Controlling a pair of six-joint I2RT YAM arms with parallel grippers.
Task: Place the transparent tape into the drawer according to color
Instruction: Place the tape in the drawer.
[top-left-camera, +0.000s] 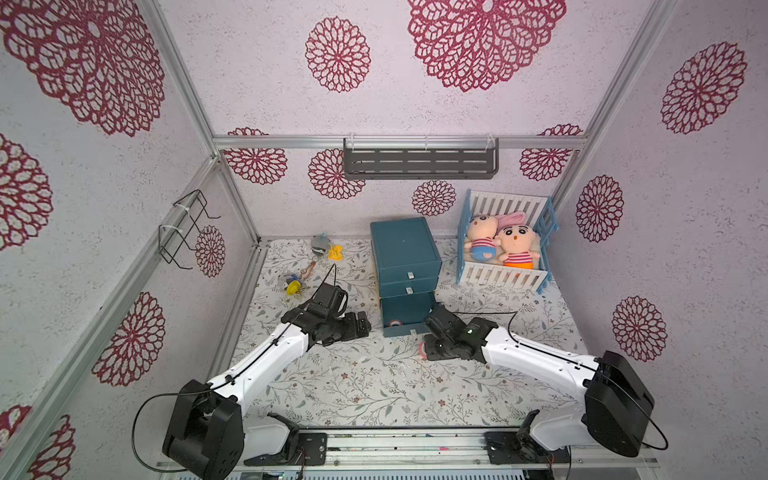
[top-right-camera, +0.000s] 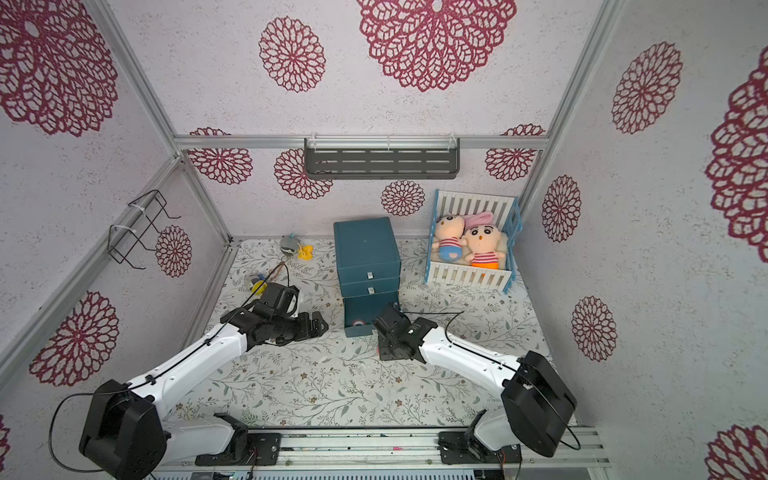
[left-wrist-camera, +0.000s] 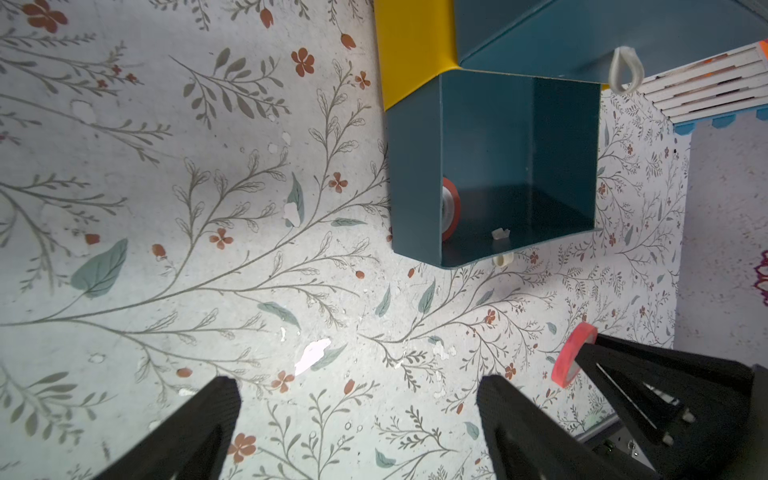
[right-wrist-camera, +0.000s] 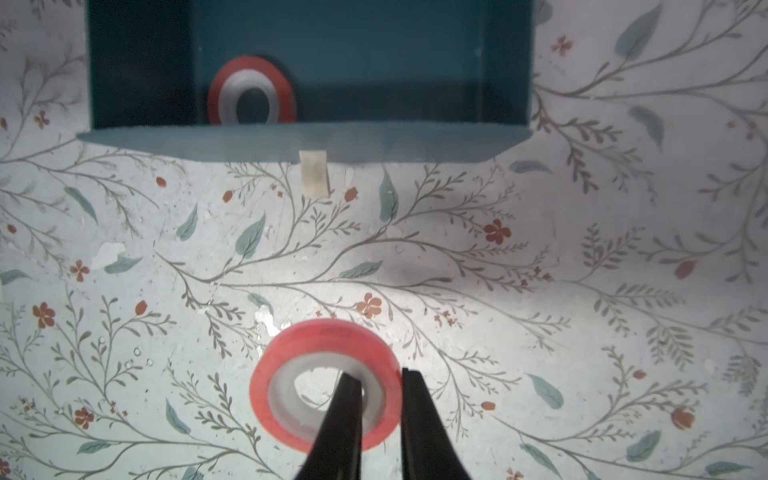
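The right tool (right-wrist-camera: 378, 374) is clenched on a red tape (right-wrist-camera: 326, 382), with one finger through the white core and one outside the wall, so it grips only one side of the ring. The tape hangs low over the tabletop (right-wrist-camera: 540, 270), just in front of the open bottom drawer (right-wrist-camera: 291, 141); I cannot tell whether it touches the surface. A second tape (right-wrist-camera: 251, 91) of the same red lies flat inside, near a side wall, so this looks like the right drawer. The left tool (left-wrist-camera: 357, 386) is spread wide and empty, hovering beside the drawer.

The tape should rise just enough to clear the front lip and the white pull loop (right-wrist-camera: 314, 174). It can then go over the free floor beside the second tape and be let go only once inside the walls. A one-sided pinch may let the ring swing, so a slow carry seems wise.

The tape is glossy, see-through film on a stiff round core, and would likely roll if dropped on edge. The drawer is a thin, smooth, teal box with crisp corners. The tabletop wears a floral print, chipped in places
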